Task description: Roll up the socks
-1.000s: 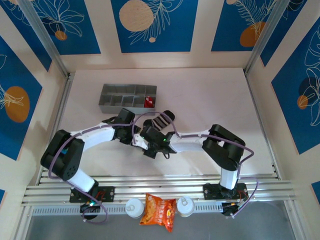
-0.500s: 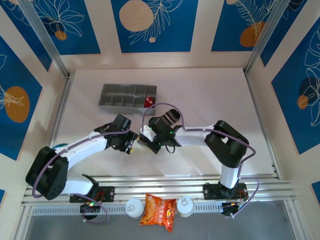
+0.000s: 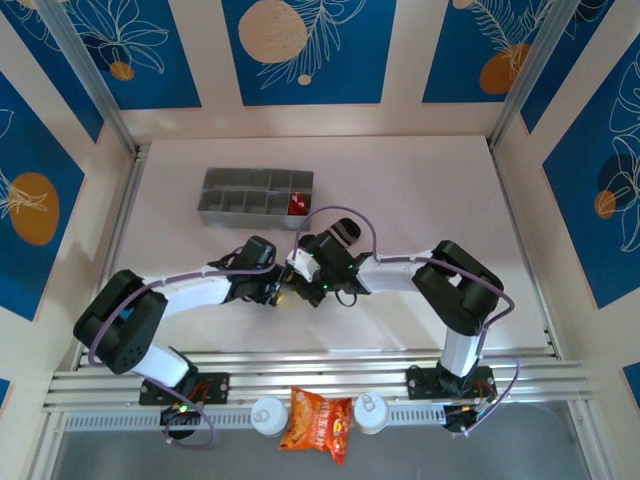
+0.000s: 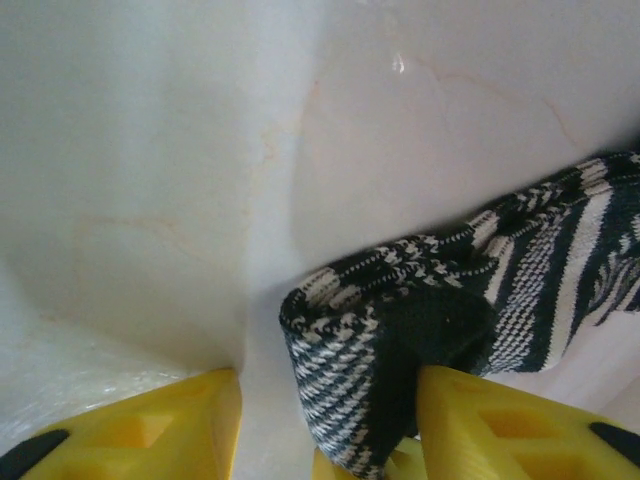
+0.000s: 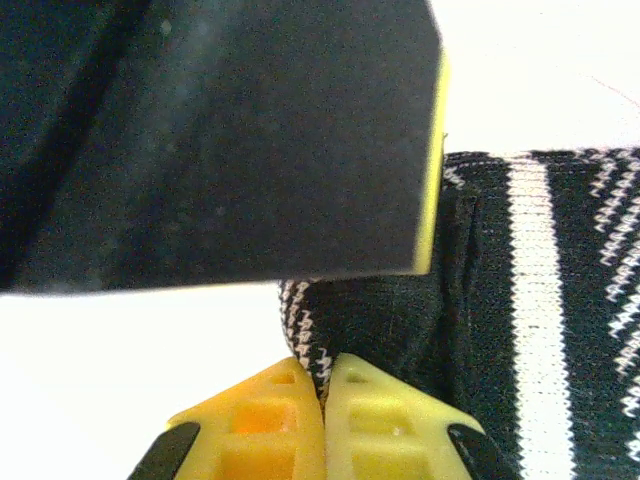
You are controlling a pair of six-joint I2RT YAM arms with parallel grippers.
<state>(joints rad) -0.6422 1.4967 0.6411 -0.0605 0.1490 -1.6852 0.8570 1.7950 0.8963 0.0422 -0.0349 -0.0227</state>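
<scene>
left gripper (image 4: 328, 400) half-wide, striped sock (image 4: 520, 270) fold between fingers (image 4: 500, 420), touching 3 o'clock one | right gripper (image 5: 325, 385) pinched tight on same sock, mid table (image 3: 430, 190) | red sock (image 3: 297, 204) in tray (image 3: 225, 195) at 11 o'clock

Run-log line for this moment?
phase: rolling black-and-white striped fabric sock | left gripper: open, sock fold between jaws | right gripper: shut at sock edge, hold unclear | red fabric sock: in grey compartmented tray

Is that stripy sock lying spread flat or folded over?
Folded: the striped sock has its end doubled back into a thick loop.
</scene>
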